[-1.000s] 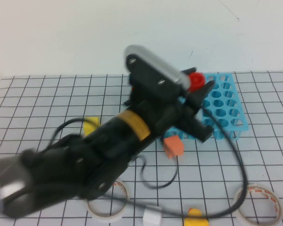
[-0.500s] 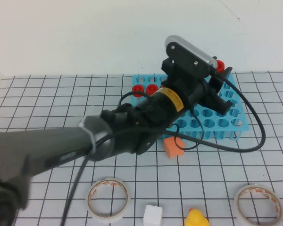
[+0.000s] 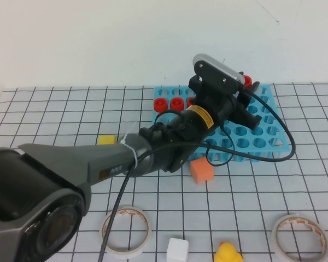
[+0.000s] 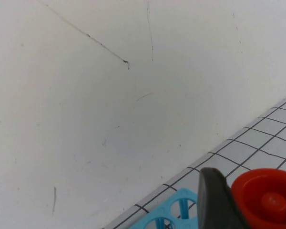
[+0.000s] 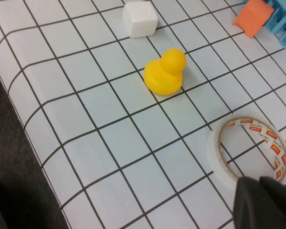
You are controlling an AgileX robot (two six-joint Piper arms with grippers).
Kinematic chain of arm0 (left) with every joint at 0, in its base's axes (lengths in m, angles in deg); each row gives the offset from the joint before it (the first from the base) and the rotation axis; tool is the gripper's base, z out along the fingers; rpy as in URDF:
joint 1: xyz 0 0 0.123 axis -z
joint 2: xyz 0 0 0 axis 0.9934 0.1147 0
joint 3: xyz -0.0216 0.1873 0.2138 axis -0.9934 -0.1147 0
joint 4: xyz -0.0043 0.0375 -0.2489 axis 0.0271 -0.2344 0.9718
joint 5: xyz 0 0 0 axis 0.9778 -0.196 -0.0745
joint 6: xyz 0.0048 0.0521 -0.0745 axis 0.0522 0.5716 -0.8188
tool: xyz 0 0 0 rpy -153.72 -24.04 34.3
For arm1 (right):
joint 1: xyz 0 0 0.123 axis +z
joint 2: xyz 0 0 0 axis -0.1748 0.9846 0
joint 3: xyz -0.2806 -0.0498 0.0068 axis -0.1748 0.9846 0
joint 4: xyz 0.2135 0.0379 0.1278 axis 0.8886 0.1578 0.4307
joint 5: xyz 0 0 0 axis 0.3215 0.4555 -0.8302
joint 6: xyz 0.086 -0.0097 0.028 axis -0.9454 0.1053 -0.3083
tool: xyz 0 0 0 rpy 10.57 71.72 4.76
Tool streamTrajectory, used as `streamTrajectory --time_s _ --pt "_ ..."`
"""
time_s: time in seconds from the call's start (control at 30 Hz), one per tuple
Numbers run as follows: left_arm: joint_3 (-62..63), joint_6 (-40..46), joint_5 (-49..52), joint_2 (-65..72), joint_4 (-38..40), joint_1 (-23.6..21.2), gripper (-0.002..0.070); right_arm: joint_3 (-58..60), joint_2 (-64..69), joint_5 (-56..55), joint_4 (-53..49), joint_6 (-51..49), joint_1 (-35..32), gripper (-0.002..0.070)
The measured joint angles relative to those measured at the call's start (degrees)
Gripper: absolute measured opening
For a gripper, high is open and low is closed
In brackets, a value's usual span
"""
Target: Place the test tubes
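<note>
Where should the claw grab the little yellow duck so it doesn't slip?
Grab the yellow duck by its round body, coming straight down from above with a finger on each flank; the head is small and rounded, so it might slip. The right claw, shut, hangs nearest, over the tape roll. The left claw is at the blue rack, shut on a red-capped test tube.

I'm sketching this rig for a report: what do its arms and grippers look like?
The left arm is grey towards its base, black at the wrist, with a yellow band, a white tie, a looping black cable and a pale camera bar. The left gripper, over the blue rack, has dark fingers. The right gripper, near a tape roll, is dark too, shut.
</note>
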Motion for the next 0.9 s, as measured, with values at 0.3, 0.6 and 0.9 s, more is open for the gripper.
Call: streamTrajectory --time_s 0.3,0.6,0.9 --pt "1.26 -0.11 0.43 1.08 0.09 -0.55 0.0263 0.0 0.0 0.0 0.0 -0.22 0.0 0.0001" --pt "1.48 -0.11 0.95 1.42 0.09 -1.23 0.0263 0.0 0.0 0.0 0.0 -0.22 0.0 0.0001" --pt "4.63 -4.96 3.42 3.11 -5.33 -1.23 0.0262 0.0 0.0 0.0 0.0 -0.22 0.0 0.0"
